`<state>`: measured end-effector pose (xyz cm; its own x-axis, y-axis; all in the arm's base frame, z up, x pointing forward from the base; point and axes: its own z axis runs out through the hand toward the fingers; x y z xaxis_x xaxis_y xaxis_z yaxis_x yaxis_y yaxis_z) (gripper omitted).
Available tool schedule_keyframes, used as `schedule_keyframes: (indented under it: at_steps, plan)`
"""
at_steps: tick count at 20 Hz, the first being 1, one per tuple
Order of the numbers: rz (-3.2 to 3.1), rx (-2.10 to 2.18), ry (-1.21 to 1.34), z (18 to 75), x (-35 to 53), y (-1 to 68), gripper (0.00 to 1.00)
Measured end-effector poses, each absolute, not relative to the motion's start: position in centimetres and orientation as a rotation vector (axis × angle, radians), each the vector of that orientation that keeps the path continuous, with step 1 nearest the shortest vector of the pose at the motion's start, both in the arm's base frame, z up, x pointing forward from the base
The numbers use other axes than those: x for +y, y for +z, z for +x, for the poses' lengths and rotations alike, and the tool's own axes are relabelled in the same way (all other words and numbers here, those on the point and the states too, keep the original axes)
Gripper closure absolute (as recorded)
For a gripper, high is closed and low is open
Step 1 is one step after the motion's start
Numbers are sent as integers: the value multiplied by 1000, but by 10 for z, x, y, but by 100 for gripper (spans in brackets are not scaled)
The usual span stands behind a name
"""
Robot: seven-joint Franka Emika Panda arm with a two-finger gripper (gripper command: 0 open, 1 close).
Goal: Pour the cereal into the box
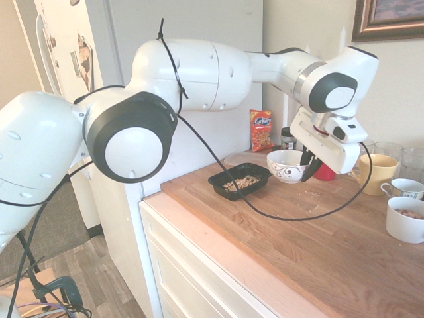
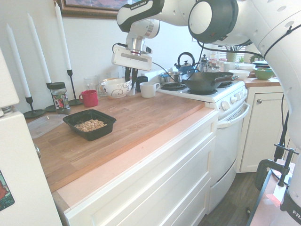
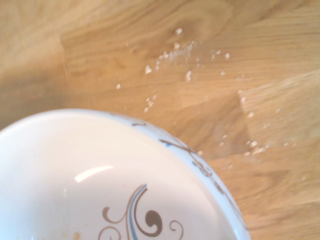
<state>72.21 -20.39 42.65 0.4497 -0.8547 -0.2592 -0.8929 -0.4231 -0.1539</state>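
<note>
The cereal (image 1: 240, 182) lies as a small tan heap inside the box (image 1: 225, 177), a shallow black tray on the wooden counter; both show again, cereal (image 2: 90, 125) and box (image 2: 107, 123). The white bowl (image 1: 285, 164) with dark swirls is held upright above the counter, off to the side of the box. My gripper (image 1: 309, 169) is shut on its rim, with dark fingers on the side away from the box, as the second exterior view of the gripper (image 2: 131, 84) and bowl (image 2: 115, 87) confirms. In the wrist view the bowl (image 3: 100, 190) looks empty.
An orange snack packet (image 1: 262, 130) leans at the wall. A red cup (image 2: 89, 98), a yellow mug (image 1: 376, 173), white cups (image 1: 405, 222) and glasses crowd the counter past the bowl. Crumbs (image 3: 185, 50) dot the wood. Candlesticks (image 2: 70, 70) and a stove with a wok (image 2: 207, 82) flank the counter.
</note>
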Motion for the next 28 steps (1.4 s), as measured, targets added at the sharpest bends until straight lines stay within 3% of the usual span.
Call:
schedule_keyframes:
  at_steps: [26, 27, 28]
  plan:
    - [-2365, 1620, 258, 714, -312, 333, 100]
    - [-2365, 1620, 256, 714, -313, 333, 0]
    - [-2366, 1620, 255, 714, -313, 333, 0]
